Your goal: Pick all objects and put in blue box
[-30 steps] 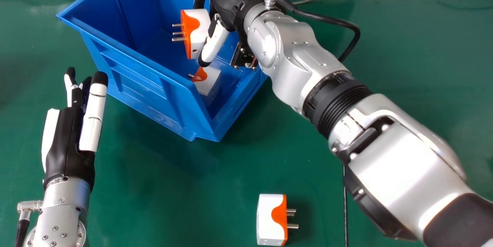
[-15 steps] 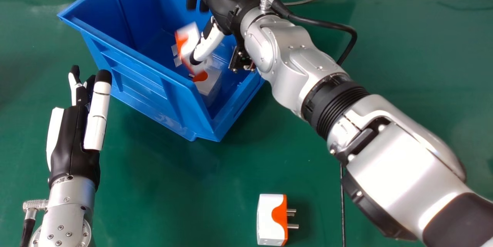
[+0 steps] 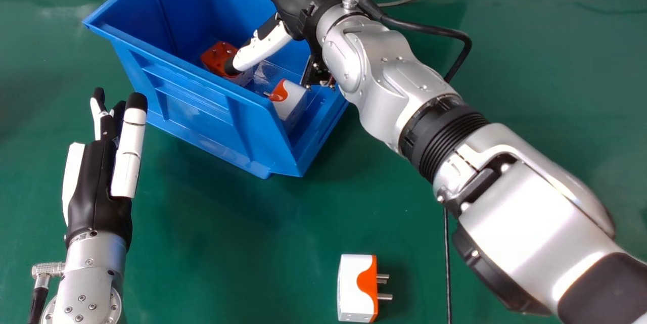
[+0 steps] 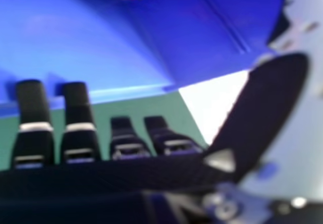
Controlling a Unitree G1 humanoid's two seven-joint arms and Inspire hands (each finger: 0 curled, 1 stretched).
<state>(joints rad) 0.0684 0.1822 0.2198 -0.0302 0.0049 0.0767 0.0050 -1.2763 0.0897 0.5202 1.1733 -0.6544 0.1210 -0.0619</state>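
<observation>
The blue box [image 3: 194,114] looks smooth, glossy plastic; outside it, a plug adapter [image 3: 353,288] looks smooth plastic with shiny metal pins [image 3: 385,296].

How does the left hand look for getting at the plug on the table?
Probably yes: the left hand is open, bare table lies between it and the plug, and the right arm is off on the prongs' side.

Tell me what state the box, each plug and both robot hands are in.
Blue box: open-topped, holding two adapters
Left plug adapter inside: prongs exposed
Right plug adapter inside: prongs leftward
Plug adapter outside: lying loose, prongs rightward
Left hand: open
Right hand: open
</observation>
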